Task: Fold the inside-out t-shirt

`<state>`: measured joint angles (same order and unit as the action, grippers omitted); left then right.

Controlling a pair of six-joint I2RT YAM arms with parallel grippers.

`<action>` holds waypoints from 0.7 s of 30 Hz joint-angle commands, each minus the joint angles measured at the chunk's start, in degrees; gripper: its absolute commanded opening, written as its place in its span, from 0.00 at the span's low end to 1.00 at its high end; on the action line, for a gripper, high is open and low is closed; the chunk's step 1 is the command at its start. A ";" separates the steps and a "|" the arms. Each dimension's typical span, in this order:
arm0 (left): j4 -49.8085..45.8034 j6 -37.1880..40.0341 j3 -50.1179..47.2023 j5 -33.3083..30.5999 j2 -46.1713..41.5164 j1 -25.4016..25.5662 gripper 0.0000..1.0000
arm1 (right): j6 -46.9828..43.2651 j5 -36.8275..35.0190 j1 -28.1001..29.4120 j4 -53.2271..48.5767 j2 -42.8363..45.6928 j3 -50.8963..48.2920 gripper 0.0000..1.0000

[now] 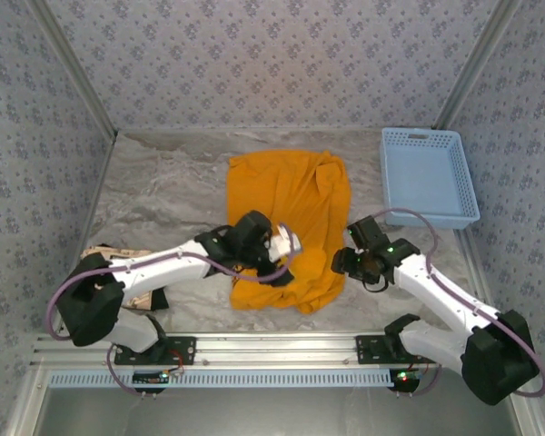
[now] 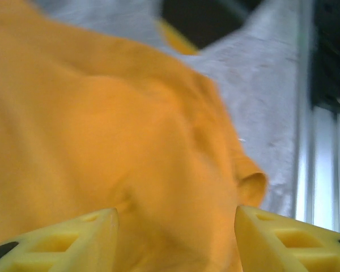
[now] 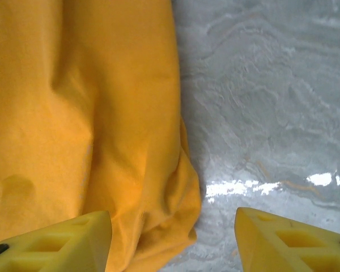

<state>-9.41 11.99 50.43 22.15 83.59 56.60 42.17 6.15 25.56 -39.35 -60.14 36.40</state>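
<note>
Seems roughly half done: soft orange-yellow cotton t-shirt (image 1: 286, 218) lying as a rumpled rectangle on grey marbled tabletop (image 1: 163, 191). Left gripper (image 2: 175, 238) parted above it, right gripper (image 3: 173, 238) parted at its edge, both empty. Neater folds left.

A: What sort of place was it?

B: A robot test cell in a lab, not a home. The left arm (image 1: 168, 262) and right arm (image 1: 440, 295) were bolted to an aluminium rail (image 1: 282, 346) at the near edge.

A: Anything else?

B: Patterned walls (image 1: 272, 54) on metal posts (image 1: 73, 68) boxed in a marbled tabletop (image 1: 163, 191), like a booth, with cables (image 1: 409, 213) looping from each arm.
</note>
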 commanded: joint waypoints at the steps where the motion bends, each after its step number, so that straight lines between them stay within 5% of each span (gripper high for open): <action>1: -3.33 17.56 4.15 2.67 5.58 3.87 0.57 | -2.03 9.34 -5.85 -5.16 1.18 -0.94 0.62; 8: -10.64 24.22 14.45 -0.83 17.10 9.67 0.58 | -9.13 11.33 -20.36 -5.78 4.90 -0.97 0.61; 16: -14.47 28.36 21.99 -2.73 27.17 13.26 0.53 | -9.63 14.38 -25.06 -2.84 7.57 -2.44 0.60; 21: -13.45 29.97 22.19 -8.97 29.91 13.28 0.37 | -9.85 16.64 -27.53 -2.75 8.49 -2.78 0.59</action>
<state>-21.06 39.13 71.57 16.82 112.44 69.87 33.36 20.05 -0.75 -42.17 -52.84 34.26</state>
